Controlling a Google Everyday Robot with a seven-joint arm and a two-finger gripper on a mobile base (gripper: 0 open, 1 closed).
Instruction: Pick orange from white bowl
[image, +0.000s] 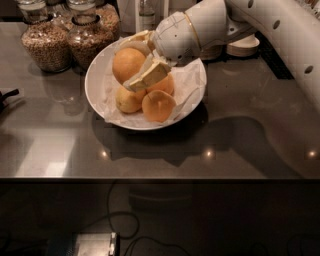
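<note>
The white bowl (97, 82), lined with crinkled white paper, stands on the dark counter and holds several fruits. The orange (127, 62) is the biggest and roundest and sits on top at the left of the pile. My gripper (141, 57) reaches in from the upper right. One cream finger (136, 37) lies over the orange's top. The other finger (149, 76) presses its lower right side, so the gripper is shut on the orange. A paler yellowish fruit (127, 100) and a smaller deeper-orange fruit (158, 106) lie below.
Two glass jars of grain (45, 42) (91, 41) stand just left of and behind the bowl. Stacked cream bowls (243, 46) sit behind the arm at the back right. A black object (7, 96) pokes in at the left edge. The counter's front edge (160, 177) runs across the view.
</note>
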